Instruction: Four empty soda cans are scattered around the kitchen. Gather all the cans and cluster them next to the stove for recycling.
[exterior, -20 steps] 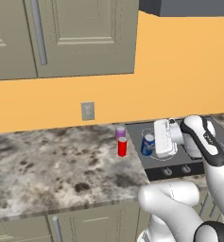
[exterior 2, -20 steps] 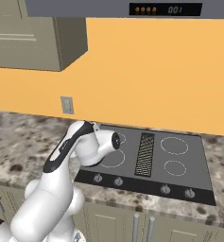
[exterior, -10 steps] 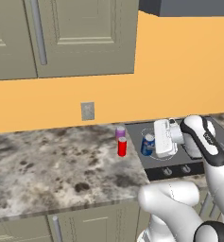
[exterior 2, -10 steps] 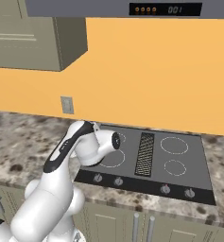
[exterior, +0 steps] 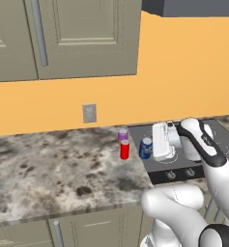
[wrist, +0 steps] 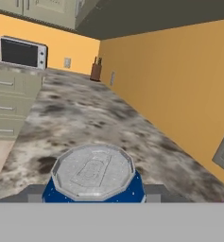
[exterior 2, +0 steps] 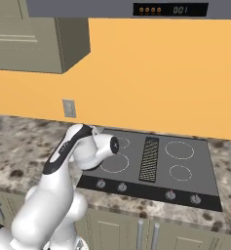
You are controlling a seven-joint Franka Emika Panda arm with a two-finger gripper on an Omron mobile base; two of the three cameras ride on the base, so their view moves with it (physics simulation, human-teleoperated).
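A: Go from the big things down. What lies under me?

B: The marbled counter (exterior: 53,178) runs left from the stove (exterior 2: 200,168), whose black glass carries white ring marks and knobs along its front. Tan cabinets (exterior: 82,38) hang above, and an outlet (exterior: 89,113) sits on the orange wall.

A: And the cans?

B: Three stand at the stove's left edge. The red can (exterior: 124,150) is on the counter, the purple-pink can (exterior: 122,135) just behind it, and the blue can (exterior: 146,148) to their right, on the stove's left edge.

A: My gripper (exterior: 150,147)?

B: It reaches sideways at the blue can. Through the hand camera its silver top and blue body (wrist: 92,182) sit close, between my fingertips. I cannot tell whether the jaws pinch it or only flank it.

A: Anything far off?

B: A microwave (wrist: 22,52) and a knife block (wrist: 96,70), small, down the counter.
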